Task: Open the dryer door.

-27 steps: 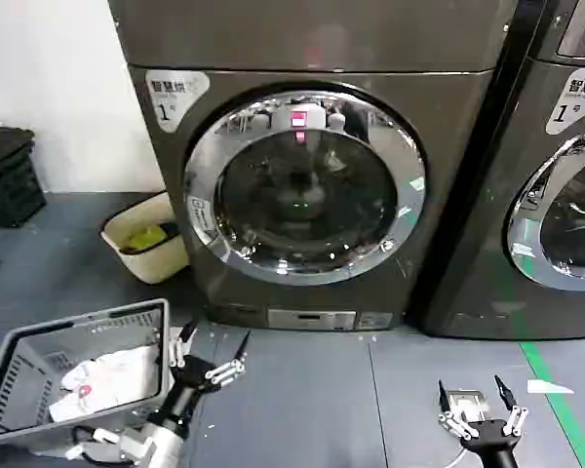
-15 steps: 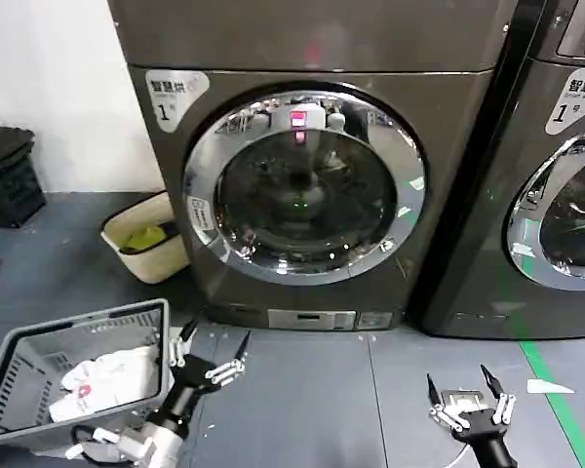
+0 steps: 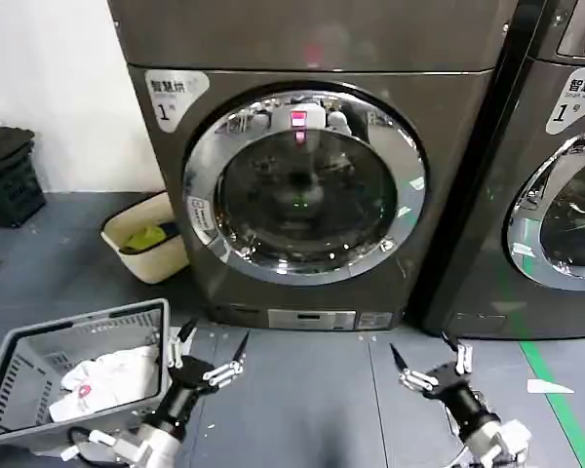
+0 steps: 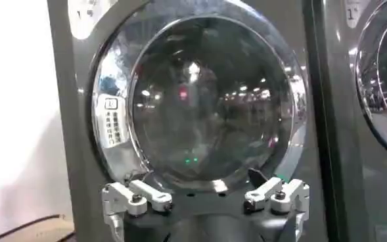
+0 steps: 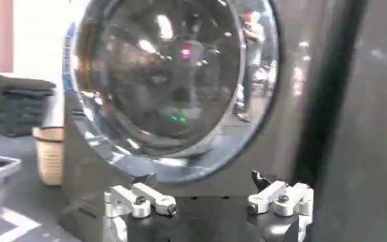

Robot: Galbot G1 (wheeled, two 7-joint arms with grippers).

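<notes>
we see the dryer (image 3: 312, 195), a big dark bronze-grey front-loading machine, standing upright at the middle of the head view with a white "1" sticker (image 3: 173, 95) at its upper left corner. the dryer door (image 3: 304, 185) sits flat against the front, closed: a wide shiny chrome ring around dark bulging glass, with a small pink light and a green dot glinting in it. a second machine (image 3: 561, 166) of the same kind stands just beside it on the right, partly cut off by the edge.

low on the dark floor, the left gripper (image 3: 207, 359) points toward the dryer, its fingers spread wide and holding nothing; it hovers near the corner of a grey laundry basket (image 3: 39, 351) that holds white cloth (image 3: 107, 375). the right gripper (image 3: 431, 366) is low on the other side, below the door's right edge, also spread wide and empty. both are well apart from the door.

a beige bin (image 3: 161, 255) with something yellow-green inside stands against the dryer's left side (black crates (image 3: 8, 175) are stacked further left by the white wall). a green tape line (image 3: 556, 400) runs along the floor at the right.

from the left wrist, we look over open fingertips (image 4: 150, 195) straight at the closed door; from the right wrist, open fingertips (image 5: 144, 197) frame it at an angle.
</notes>
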